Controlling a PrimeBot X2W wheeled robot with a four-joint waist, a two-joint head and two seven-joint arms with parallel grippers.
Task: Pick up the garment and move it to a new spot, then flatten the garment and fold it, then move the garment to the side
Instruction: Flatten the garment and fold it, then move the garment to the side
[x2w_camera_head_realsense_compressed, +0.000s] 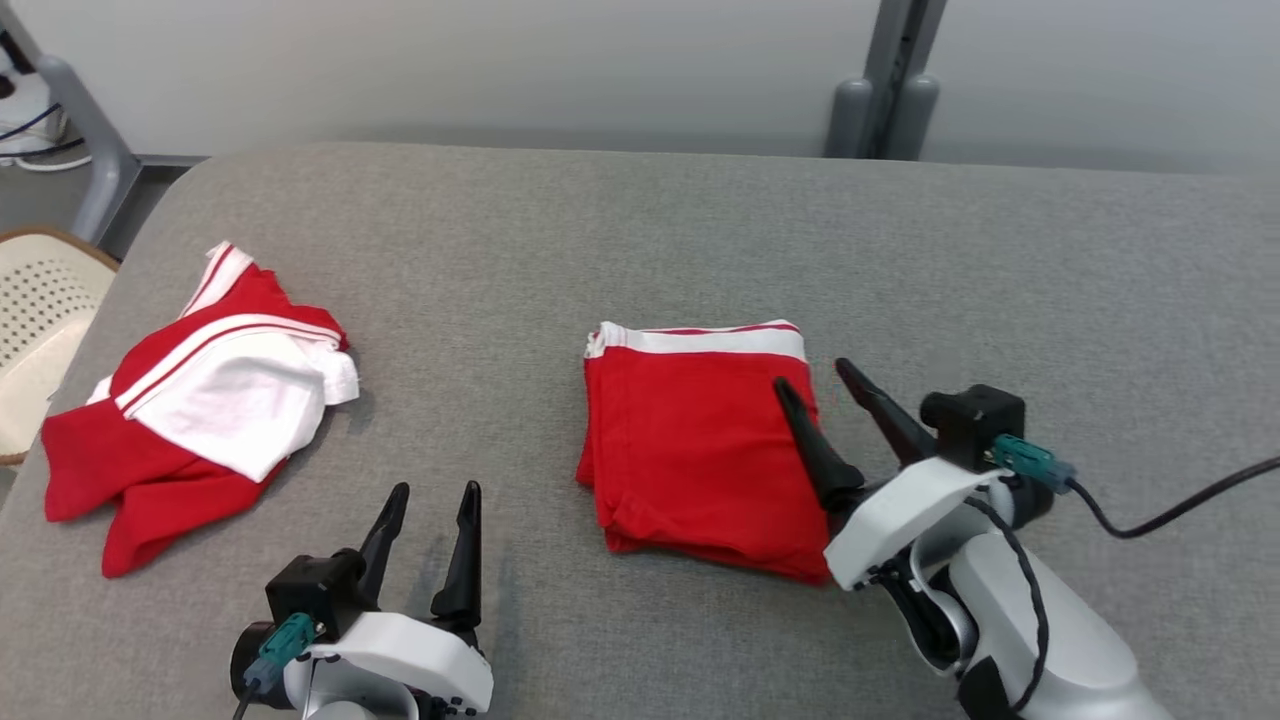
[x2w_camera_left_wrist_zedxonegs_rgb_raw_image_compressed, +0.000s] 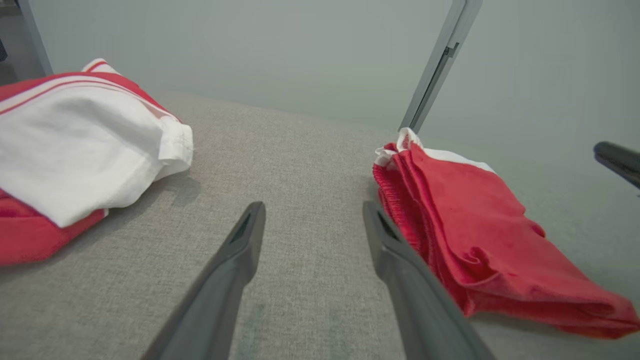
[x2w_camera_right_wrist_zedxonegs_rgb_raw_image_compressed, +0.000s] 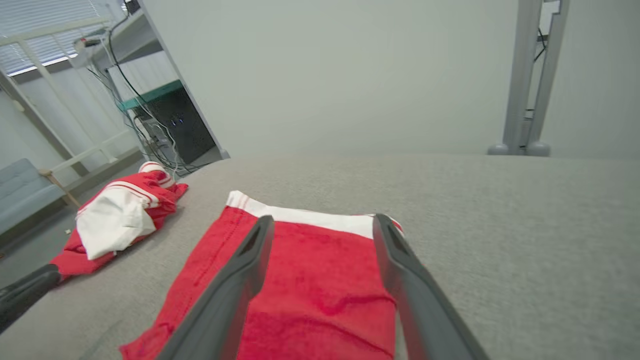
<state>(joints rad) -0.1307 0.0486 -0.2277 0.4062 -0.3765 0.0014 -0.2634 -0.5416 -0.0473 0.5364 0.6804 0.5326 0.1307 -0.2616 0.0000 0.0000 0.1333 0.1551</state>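
A folded red garment (x2w_camera_head_realsense_compressed: 690, 440) with a white band along its far edge lies flat at the middle of the grey padded table (x2w_camera_head_realsense_compressed: 700, 230). My right gripper (x2w_camera_head_realsense_compressed: 811, 375) hovers open over its right edge, nothing held; in the right wrist view the open fingers (x2w_camera_right_wrist_zedxonegs_rgb_raw_image_compressed: 323, 219) frame the red cloth (x2w_camera_right_wrist_zedxonegs_rgb_raw_image_compressed: 320, 285). My left gripper (x2w_camera_head_realsense_compressed: 435, 489) stands open and empty over bare table, left of the garment's near corner. The left wrist view puts the folded stack (x2w_camera_left_wrist_zedxonegs_rgb_raw_image_compressed: 475, 225) just right of the open fingers (x2w_camera_left_wrist_zedxonegs_rgb_raw_image_compressed: 314, 206).
A crumpled red and white garment (x2w_camera_head_realsense_compressed: 190, 400) lies at the table's left side. A cream perforated chair (x2w_camera_head_realsense_compressed: 35, 320) stands beyond the left edge. A grey post (x2w_camera_head_realsense_compressed: 885, 90) rises behind the table. A black cable (x2w_camera_head_realsense_compressed: 1180, 510) trails from my right wrist.
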